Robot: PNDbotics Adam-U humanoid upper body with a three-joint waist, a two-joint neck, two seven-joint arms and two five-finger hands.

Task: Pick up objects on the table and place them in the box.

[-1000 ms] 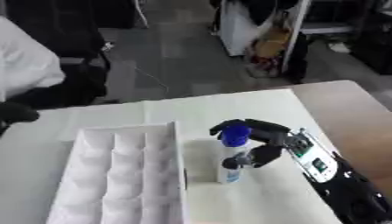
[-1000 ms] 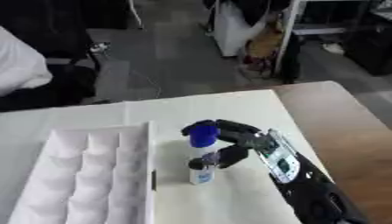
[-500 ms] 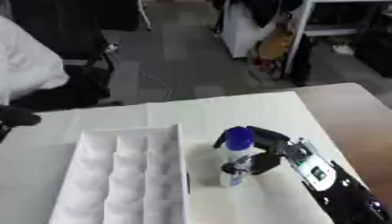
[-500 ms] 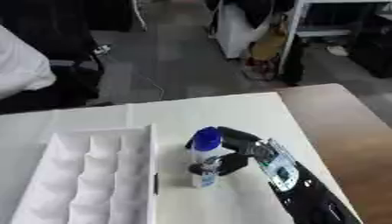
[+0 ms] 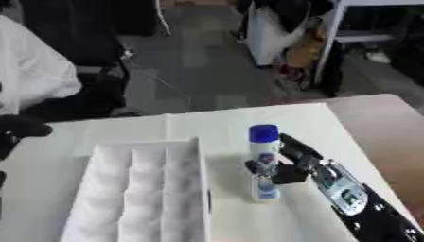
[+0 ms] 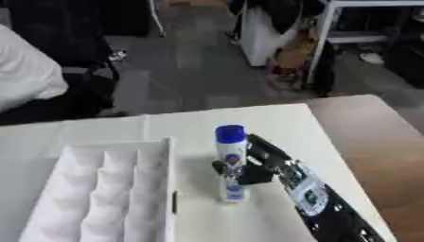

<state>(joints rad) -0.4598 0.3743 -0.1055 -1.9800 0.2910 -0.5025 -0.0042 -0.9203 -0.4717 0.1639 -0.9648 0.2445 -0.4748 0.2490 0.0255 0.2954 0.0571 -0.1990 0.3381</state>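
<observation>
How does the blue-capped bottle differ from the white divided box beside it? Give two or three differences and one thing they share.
The bottle stands upright and narrow; the box lies low and wide. The bottle carries a blue cap and a printed label; the box is plain white, split into compartments. The right hand has its fingers curled round the bottle; nothing touches the box. Both have white bodies and rest on the same table.
</observation>
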